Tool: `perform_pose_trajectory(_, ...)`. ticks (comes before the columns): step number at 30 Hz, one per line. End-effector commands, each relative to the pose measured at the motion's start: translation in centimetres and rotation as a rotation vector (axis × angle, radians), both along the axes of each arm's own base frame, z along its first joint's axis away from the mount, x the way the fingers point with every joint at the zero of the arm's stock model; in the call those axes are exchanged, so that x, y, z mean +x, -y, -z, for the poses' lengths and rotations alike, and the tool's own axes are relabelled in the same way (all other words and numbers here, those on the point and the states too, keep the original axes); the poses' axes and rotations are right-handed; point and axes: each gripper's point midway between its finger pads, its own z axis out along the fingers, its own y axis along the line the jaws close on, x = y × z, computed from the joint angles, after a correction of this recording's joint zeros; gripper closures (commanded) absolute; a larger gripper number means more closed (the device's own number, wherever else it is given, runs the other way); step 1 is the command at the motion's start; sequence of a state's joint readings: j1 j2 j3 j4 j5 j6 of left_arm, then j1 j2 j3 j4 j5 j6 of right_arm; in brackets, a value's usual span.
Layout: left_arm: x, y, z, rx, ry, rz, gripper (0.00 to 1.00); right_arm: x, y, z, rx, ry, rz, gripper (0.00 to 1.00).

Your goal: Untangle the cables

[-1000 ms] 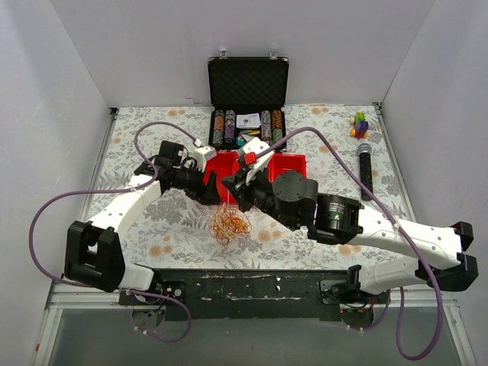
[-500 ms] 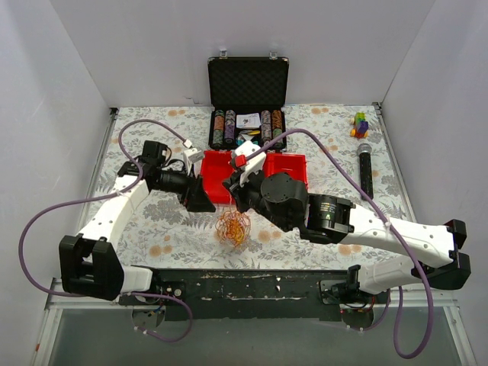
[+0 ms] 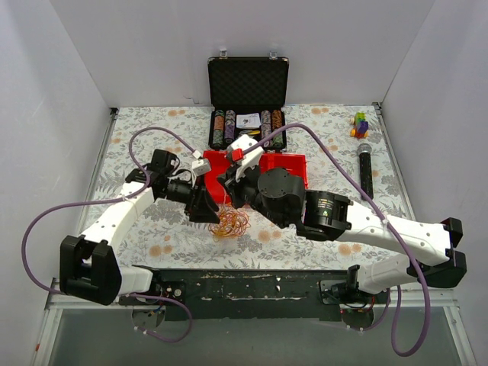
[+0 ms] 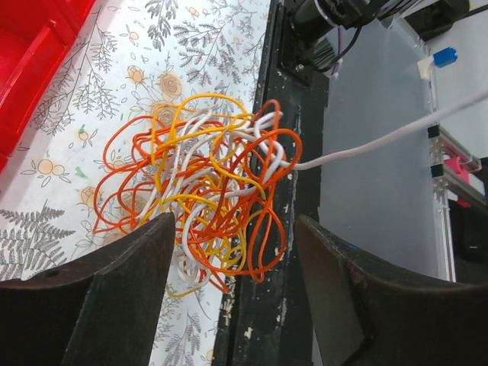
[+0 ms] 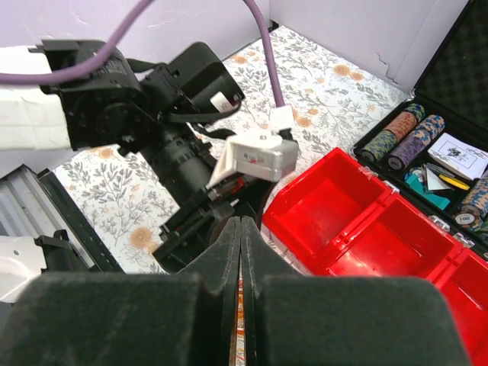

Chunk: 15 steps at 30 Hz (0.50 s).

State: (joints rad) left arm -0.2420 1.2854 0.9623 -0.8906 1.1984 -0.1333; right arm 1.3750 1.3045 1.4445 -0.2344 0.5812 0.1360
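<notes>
Two arms are bolted to the black strip point(image 3: 252, 284) at the table's near edge. Just beyond it, one bundle of cables point(image 3: 230, 223) in thin orange, yellow and white loops sits over the floral cloth point(image 3: 145, 141), near the middle and in front of the red bins point(image 3: 293, 166). A single white strand runs straight out of the bundle. The left gripper point(image 4: 232, 229) stands open, a finger on each side of the tangle, gripping nothing. The right gripper point(image 5: 241, 229) hangs high above the table with its jaws pressed together; whether a strand is caught in them cannot be told. The arms hide how many bins there are. Behind the bins lies one open black case point(image 3: 248, 80) with rows of poker chips. At far right are one microphone point(image 3: 365, 169) and one cluster of coloured blocks point(image 3: 359, 123). Plain white walls point(image 3: 152, 46) close three sides.
</notes>
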Motion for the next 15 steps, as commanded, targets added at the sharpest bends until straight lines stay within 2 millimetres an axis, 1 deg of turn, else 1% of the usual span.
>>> perform_pose_trajectory(1, 0.9, 0.9, 0.5, 0.014, 0.116, -0.008, 0.37, -0.4, -0.5, -4.4, 0.138, 0.012, -0.016, 0.99)
perform_pose_trajectory(5, 0.8, 1.5, 1.1, 0.023, 0.113, -0.02, 0.41, -0.6, -0.7, -4.7, 0.154, 0.006, -0.029, 0.99)
perform_pose_trajectory(6, 1.1, 1.5, 1.2, 0.021, 0.109, -0.029, 0.44, -0.6, -0.7, -4.7, 0.157, 0.004, -0.032, 0.99)
perform_pose_trajectory(7, 1.1, 1.6, 1.2, 0.019, 0.105, -0.031, 0.49, -0.7, -0.7, -4.7, 0.16, 0.002, -0.035, 0.99)
perform_pose_trajectory(10, 1.2, 1.8, 1.6, 0.018, 0.092, -0.036, 0.77, -0.8, -0.8, -4.9, 0.172, -0.002, -0.043, 0.99)
perform_pose_trajectory(13, 1.6, 1.7, 1.9, 0.035, 0.086, -0.051, 1.0, -0.8, -0.6, -5.4, 0.183, -0.001, -0.043, 0.99)
perform_pose_trajectory(15, 1.7, 1.7, 2.2, 0.044, 0.072, -0.058, 1.0, -0.9, -0.3, -5.7, 0.193, 0.0, -0.041, 0.99)
